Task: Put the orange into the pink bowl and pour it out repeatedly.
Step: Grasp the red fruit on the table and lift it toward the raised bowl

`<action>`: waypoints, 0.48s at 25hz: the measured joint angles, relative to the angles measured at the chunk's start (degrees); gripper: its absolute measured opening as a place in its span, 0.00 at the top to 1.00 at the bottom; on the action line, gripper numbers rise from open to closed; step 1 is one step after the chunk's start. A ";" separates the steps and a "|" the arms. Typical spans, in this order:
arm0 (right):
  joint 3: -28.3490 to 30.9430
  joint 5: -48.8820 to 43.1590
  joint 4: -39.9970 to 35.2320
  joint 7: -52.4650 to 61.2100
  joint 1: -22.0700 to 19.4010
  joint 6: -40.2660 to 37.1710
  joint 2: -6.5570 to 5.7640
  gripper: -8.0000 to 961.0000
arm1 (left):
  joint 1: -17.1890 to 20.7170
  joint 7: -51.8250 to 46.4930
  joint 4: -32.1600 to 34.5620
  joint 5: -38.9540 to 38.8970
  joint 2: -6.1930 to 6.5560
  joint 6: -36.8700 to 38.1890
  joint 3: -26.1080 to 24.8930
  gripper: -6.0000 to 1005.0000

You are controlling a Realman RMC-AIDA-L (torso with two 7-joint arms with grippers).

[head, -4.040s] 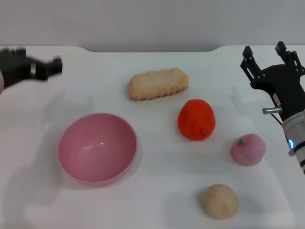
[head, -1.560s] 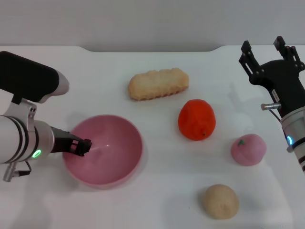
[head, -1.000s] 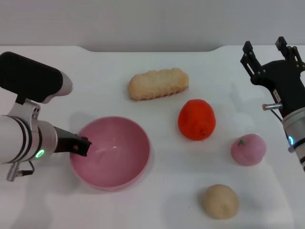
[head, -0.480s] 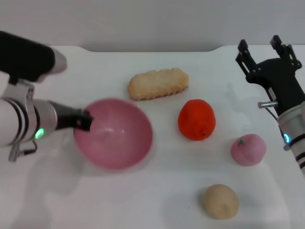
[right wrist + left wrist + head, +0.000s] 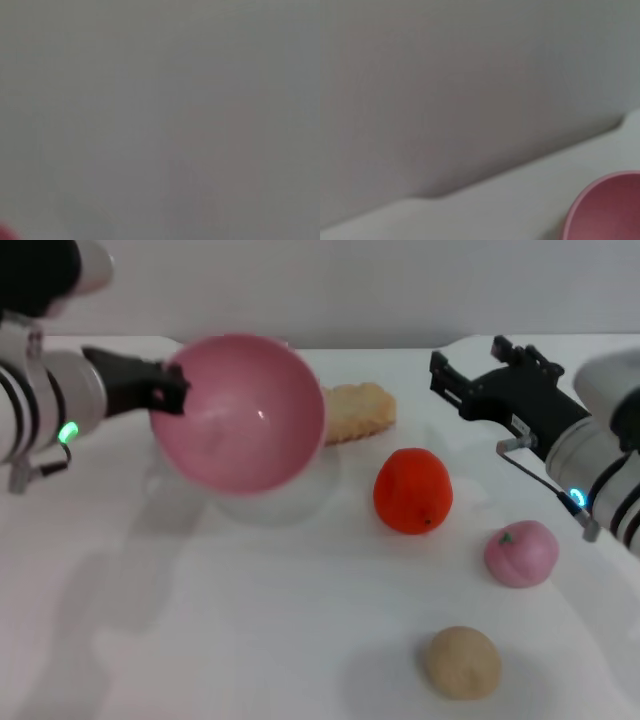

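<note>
Upper left, the left gripper (image 5: 172, 390) clamps the bowl (image 5: 245, 412) rim, lifted off the table (image 5: 200, 620). Right gripper (image 5: 470, 375) open, upper right. Orange (image 5: 412, 490) centre-right, bare table around it.

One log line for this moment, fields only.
left gripper: holds pink bowl raised, empty | right gripper: open, above table | orange: on table

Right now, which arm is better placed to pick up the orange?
The right. Its gripper hangs open just behind the orange, with nothing in it. The left gripper is busy holding the bowl by its rim, lifted off the table.
</note>
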 joint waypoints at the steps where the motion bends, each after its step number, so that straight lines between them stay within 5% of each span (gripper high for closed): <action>1: 1.40 -2.61 -3.46 0.01 -0.89 5.54 0.45 0.18 | -0.04 0.00 0.13 0.16 0.01 0.29 -0.54 0.94; 8: 5.94 -5.65 -15.58 5.24 1.61 39.37 0.68 0.18 | -1.59 0.04 -0.56 0.48 0.06 1.38 -2.13 0.94; 12: 6.27 -6.56 -13.07 7.91 3.85 44.45 0.66 0.18 | -2.63 0.05 -1.74 0.50 0.06 1.87 -2.26 0.94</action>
